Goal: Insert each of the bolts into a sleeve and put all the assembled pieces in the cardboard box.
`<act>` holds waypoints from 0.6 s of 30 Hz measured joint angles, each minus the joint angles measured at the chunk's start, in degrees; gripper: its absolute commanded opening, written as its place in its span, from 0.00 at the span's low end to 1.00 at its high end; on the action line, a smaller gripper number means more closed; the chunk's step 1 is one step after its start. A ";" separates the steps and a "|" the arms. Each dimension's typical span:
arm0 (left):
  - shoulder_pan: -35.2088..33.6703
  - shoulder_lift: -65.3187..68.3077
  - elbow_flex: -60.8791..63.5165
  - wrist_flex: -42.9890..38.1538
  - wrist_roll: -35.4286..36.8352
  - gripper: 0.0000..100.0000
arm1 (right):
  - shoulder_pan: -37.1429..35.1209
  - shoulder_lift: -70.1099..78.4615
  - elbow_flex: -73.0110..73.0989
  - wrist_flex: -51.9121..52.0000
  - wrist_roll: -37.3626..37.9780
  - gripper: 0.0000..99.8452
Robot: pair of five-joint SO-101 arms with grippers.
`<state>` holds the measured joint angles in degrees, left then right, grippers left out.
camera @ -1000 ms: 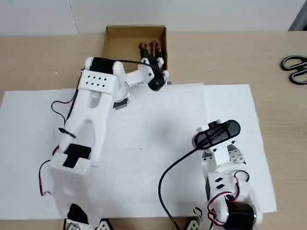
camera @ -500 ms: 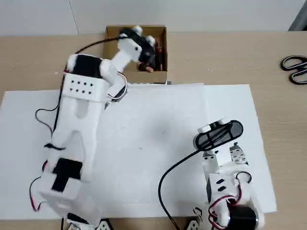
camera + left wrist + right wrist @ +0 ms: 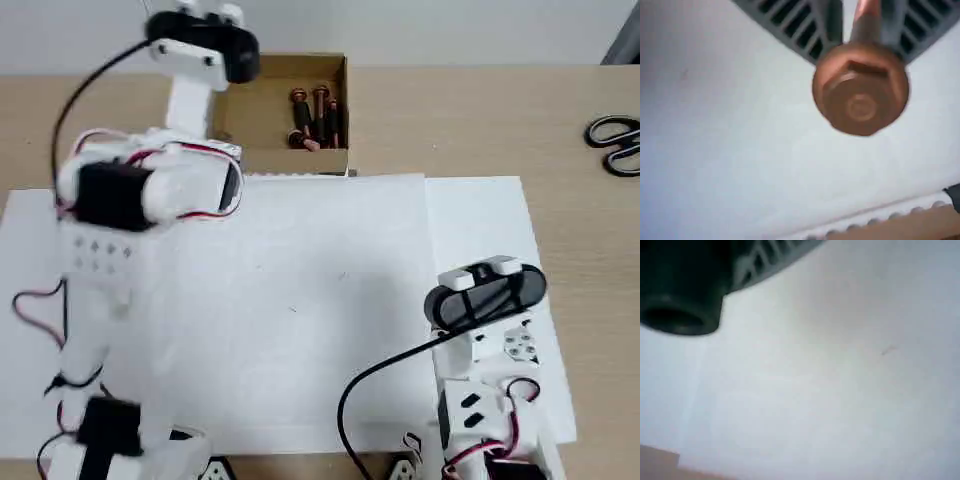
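White paper (image 3: 330,300) on the desk (image 3: 480,120) spreads behind the left tool (image 3: 863,20), clamped on a copper bolt (image 3: 860,90). A black sleeve (image 3: 680,305) sits at the right tool (image 3: 740,265), whose grip cannot be told.

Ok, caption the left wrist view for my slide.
Left pincer grips a copper bolt, hex head toward the camera, white paper beyond.

Bright, even light — soft shadows on the white sheet (image 3: 330,300).
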<state>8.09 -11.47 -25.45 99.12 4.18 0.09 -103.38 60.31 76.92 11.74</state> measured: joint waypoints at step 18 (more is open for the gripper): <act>-0.09 -46.86 45.80 -20.75 20.04 0.00 | -8.26 0.00 5.36 -2.64 -5.36 0.00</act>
<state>8.00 -58.33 20.35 78.37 24.22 -8.18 -103.38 65.67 74.29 6.37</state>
